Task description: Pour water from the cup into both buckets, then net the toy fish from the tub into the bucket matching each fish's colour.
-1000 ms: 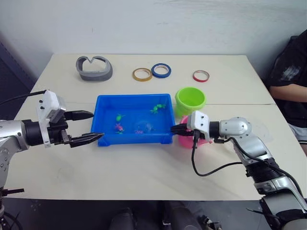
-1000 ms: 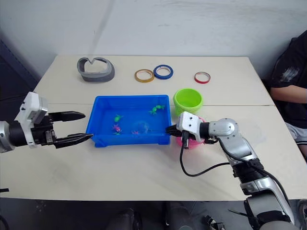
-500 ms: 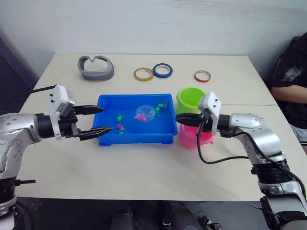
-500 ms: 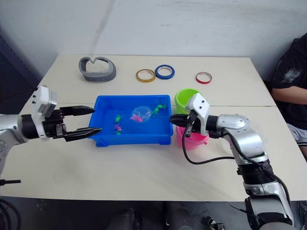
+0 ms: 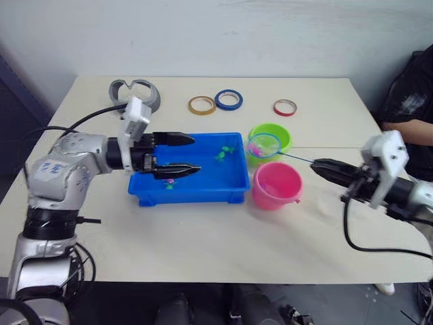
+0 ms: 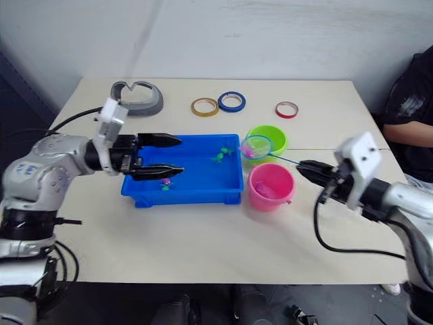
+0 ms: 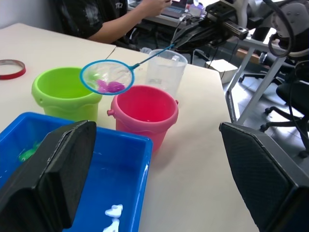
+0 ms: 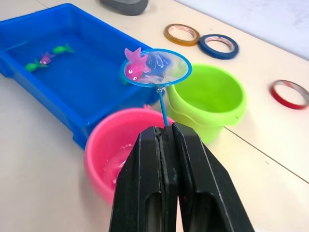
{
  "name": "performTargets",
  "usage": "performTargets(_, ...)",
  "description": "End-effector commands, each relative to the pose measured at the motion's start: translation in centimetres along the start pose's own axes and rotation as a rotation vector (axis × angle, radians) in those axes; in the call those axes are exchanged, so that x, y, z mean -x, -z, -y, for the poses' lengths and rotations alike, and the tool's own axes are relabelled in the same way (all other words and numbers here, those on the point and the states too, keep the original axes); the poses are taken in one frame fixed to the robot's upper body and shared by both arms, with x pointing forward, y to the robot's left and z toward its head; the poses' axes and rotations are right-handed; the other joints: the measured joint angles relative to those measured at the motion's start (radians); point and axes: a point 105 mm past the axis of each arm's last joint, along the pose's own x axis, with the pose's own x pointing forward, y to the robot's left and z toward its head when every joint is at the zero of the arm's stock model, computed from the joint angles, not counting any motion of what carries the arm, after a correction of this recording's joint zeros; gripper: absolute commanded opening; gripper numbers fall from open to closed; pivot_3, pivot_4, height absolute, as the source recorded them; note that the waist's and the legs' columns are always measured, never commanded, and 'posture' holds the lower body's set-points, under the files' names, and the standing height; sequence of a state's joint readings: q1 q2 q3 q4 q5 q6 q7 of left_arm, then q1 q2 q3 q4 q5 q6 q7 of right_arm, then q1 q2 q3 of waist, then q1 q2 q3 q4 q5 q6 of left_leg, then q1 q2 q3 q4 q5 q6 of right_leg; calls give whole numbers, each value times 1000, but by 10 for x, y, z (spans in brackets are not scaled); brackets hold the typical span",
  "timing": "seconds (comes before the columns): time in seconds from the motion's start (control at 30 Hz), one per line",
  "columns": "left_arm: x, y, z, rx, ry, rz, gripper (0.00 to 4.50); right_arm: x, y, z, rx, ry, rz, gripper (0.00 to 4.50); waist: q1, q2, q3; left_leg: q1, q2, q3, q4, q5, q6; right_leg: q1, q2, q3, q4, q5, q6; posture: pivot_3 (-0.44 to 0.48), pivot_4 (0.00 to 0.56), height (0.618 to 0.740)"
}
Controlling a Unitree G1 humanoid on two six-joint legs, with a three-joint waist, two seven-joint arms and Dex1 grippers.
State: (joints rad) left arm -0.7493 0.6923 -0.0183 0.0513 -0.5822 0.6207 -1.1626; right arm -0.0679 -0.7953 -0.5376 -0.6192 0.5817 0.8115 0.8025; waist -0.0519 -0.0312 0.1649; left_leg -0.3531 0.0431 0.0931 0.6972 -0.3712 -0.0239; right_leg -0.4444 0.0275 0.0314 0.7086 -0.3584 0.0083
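Lifted clear of the tub since half a second back: net hoop, now hanging over the near edge of the green bucket with a pink fish inside; right arm pulled well back toward the robot's right, left arm swung in over the tub.

Surface [image 5: 203, 244]: pale, carrying everything, with three tape rings and a grey curved piece along the far side, out of the way.

Tub [image 5: 203, 191]: in the middle, holding the remaining fish, so handy for both arms.

Left gripper [image 5: 181, 154]: hovering over the tub's left half, jaws wide and empty, seemingly just waiting.

Right gripper [image 8: 165, 131]: jaws pinched narrow on the net's thin handle, held far out so the long wire reaches the buckets.

Clear cup [image 7: 165, 72]: standing behind the pink bucket on the robot's right, set aside, pouring apparently done.

Green bucket [image 6: 269, 137] and pink bucket [image 6: 270, 186]: side by side just right of the tub, pink one nearer the robot, a short carry from the water.

Net [image 8: 156, 67]: over the green rim rather than the pink one, so probably needing a shift toward the robot before tipping.

Pink fish [image 8: 135, 65]: resting against the hoop's edge.
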Motion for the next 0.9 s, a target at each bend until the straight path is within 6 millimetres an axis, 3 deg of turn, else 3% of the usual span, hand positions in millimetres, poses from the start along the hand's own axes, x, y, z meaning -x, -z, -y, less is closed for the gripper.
performTargets(0.03, -6, -6, -4, -53, 46, 8, 4466, 22, -9, 0, 132, 74, 12, 0, -2, 0, 0, 0, 0, 0, 0, 0, 0, 0, 0, 0, 0, 0, 0, 0, 150, 740)
performTargets(0.23, -17, -6, -10, -66, 90, 13, 4466, 34, 17, -7, 440, 105, -115, 0, 9, 0, 0, 0, -1, 1, -1, 0, 0, 0, 0, 3, -1, 0, 1, 0, 150, 740)
performTargets(0.33, -20, -7, -12, -72, 99, 16, 4466, 34, 30, -4, 727, 123, -183, 0, 11, 0, 0, 0, -1, 1, 0, 0, 0, 0, 0, 3, -1, 1, 2, 0, 150, 740)
performTargets(0.63, -15, -6, -12, -76, 89, 10, 4466, 32, 23, -7, 1388, 53, -131, 0, 13, 0, 0, 1, -2, 2, 0, 0, 0, 0, 0, 3, -1, 1, 2, 0, 150, 740)
performTargets(0.9, -12, -7, -9, -75, 81, 11, 4466, 42, 25, 2, 1643, 10, -106, 0, 18, 0, 0, 1, -2, 2, 0, 0, 0, 0, 0, 4, -1, 1, 2, 0, 150, 740)
